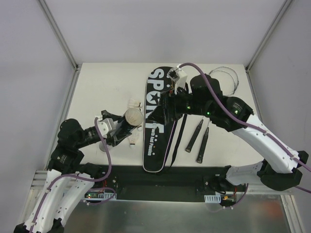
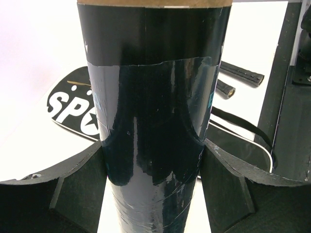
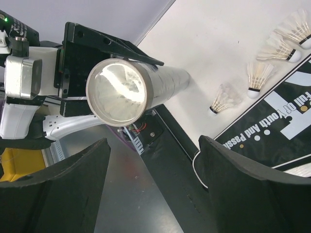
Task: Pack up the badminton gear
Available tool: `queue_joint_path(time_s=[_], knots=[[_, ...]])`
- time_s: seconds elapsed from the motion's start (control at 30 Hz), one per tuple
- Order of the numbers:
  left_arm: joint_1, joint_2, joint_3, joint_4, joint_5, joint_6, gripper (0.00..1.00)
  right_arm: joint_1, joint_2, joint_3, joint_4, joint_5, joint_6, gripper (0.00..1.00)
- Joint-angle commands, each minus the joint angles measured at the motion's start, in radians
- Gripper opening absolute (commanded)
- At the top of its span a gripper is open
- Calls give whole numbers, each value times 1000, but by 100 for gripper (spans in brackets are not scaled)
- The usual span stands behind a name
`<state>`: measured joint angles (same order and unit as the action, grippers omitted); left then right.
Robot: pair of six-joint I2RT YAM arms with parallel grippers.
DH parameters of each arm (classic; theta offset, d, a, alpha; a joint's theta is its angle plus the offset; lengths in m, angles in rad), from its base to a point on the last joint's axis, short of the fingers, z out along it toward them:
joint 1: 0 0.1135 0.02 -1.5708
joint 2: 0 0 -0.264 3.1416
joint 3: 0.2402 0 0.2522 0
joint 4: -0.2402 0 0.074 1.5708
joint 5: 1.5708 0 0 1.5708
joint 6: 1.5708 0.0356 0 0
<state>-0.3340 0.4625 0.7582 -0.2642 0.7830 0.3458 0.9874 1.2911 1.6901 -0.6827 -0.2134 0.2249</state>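
Left gripper is clenched on the long black tube, its fingers pressing the glossy taped wall from both sides. The tube is held off the white surface, with its capped end turned toward the right arm. Right gripper is released, its fingers spread with nothing between them. It sits above the black bag lettered SPORT, near the tube's mouth but apart from it. The bag lies lengthwise at the centre of the surface. Four white shuttlecocks lie loose just beside the bag's left edge. Two rackets lie right of the bag, black handles toward the near edge and thin heads toward the far right corner. Pale walls with metal posts enclose three sides, and a black strip runs along the near edge. Bare surface shows at the far left.
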Motion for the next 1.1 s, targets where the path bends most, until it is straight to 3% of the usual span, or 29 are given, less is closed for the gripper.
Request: queue_joint_path(time_s=[0.0, 0.2, 0.47, 0.63, 0.8, 1.03, 1.07], knots=[[-3, -42, -28, 71, 33, 24, 0, 7, -30, -4, 46, 12, 4, 77], [-3, -28, -33, 71, 22, -24, 0, 8, -16, 11, 38, 3, -5, 77], [-3, -2, -59, 46, -24, -10, 0, 91, 138, 207, -43, 46, 5, 70], [-3, 16, -68, 37, -42, -4, 0, 146, 250, 350, -145, 86, -27, 64], [-3, 24, -69, 36, -36, -1, 0, 154, 284, 361, -161, 101, -36, 48], [-3, 53, -60, 37, -54, -5, 0, 174, 301, 361, -182, 140, -45, 41], [-3, 57, -57, 36, -65, -5, 0, 177, 304, 361, -183, 144, -50, 35]])
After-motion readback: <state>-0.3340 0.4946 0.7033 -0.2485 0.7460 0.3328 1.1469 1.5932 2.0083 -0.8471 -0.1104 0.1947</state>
